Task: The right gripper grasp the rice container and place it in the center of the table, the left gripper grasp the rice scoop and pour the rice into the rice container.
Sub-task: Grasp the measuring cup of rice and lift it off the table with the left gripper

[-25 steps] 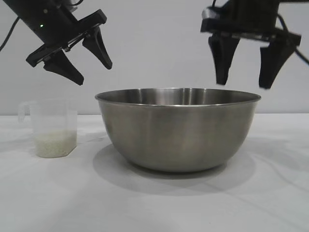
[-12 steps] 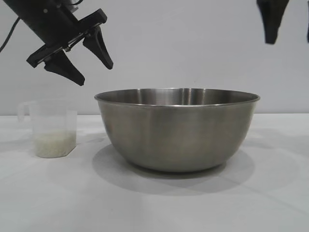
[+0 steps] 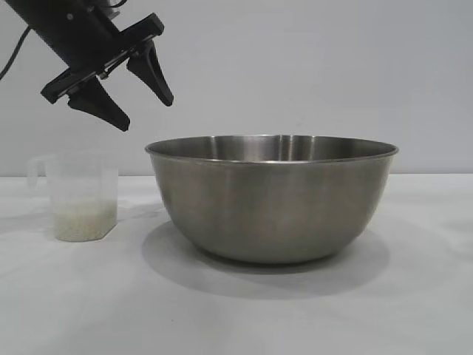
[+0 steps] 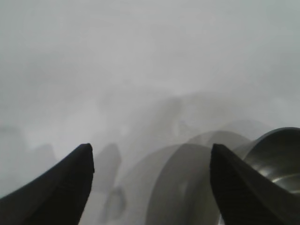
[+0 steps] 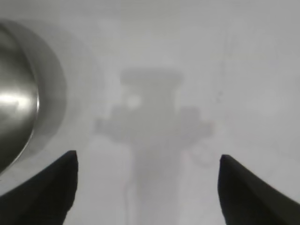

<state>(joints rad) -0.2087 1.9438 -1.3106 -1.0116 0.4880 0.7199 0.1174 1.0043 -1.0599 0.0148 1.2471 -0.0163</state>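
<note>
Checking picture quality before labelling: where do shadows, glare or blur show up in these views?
Exterior view: sharp, the rice container throws a soft shadow on the table. Left wrist view: hazy and blurred, overlapping faint shadows between the left end effector fingers. Right wrist view: bright glare on the container's inner wall, the right end effector above its own grey shadow.

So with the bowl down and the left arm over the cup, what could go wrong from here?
1. The rice scoop stands close beside the rice container; the left gripper, jaws open above it, could knock the bowl while reaching down.
2. The scoop is light plastic with only a little rice in it, so an off-centre grip might tip it and spill.
3. A pour started too low could catch the bowl's high rim.
</note>
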